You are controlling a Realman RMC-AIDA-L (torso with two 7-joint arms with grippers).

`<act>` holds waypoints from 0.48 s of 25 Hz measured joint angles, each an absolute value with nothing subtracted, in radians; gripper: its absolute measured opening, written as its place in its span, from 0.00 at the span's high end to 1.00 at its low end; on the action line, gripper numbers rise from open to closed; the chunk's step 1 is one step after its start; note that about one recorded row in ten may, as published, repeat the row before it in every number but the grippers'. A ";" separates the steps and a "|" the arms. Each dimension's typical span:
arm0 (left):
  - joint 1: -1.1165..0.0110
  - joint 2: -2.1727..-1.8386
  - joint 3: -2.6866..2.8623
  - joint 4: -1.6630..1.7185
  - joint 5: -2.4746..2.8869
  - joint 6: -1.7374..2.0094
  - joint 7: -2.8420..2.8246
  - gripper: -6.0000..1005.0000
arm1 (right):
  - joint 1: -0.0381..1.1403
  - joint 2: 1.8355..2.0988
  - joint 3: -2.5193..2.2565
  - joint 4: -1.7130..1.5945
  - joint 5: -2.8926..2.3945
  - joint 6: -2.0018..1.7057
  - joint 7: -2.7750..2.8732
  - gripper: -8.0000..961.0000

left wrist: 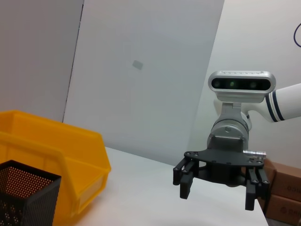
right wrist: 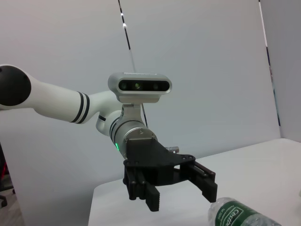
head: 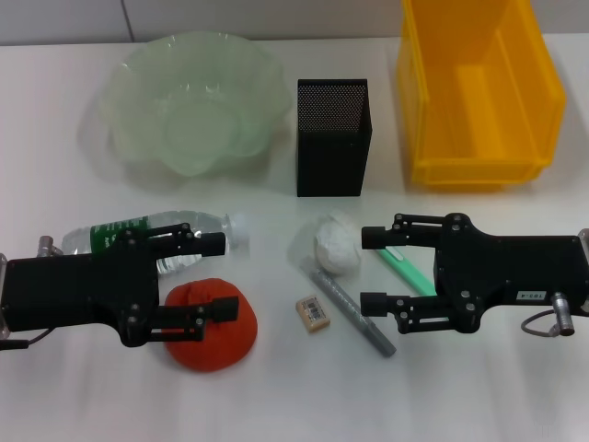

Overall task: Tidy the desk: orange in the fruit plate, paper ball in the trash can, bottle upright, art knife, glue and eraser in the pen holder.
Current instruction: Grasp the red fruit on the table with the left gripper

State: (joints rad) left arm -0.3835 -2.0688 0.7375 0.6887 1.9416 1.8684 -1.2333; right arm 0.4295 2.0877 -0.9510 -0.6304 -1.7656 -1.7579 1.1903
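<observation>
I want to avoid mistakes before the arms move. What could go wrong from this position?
1. The left hand is open above both the orange and the lying bottle; closing could knock the bottle rolling.
2. The paper ball touches the grey stick, near the green one; the open right hand may drag them.

A plain white counter (head: 276, 405) fills the head view, evenly lit with only soft shadows, and behind its far edge runs a pale grey wall (head: 230, 17) with a thin vertical seam. In the left wrist view the backdrop is made of flat grey-white wall panels (left wrist: 141, 70) meeting at slanted seams (one carries a small grey mark), with brown cardboard boxes (left wrist: 284, 188) stacked at the far side. The right wrist view shows a smooth pale wall (right wrist: 211, 61) crossed by a thin dark seam (right wrist: 129, 42).
</observation>
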 joint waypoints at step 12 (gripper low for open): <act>-0.383 -2.070 0.735 0.687 1.938 1.837 -1.219 0.23 | 0.428 2.088 -0.947 -0.617 -1.766 -1.755 1.183 0.21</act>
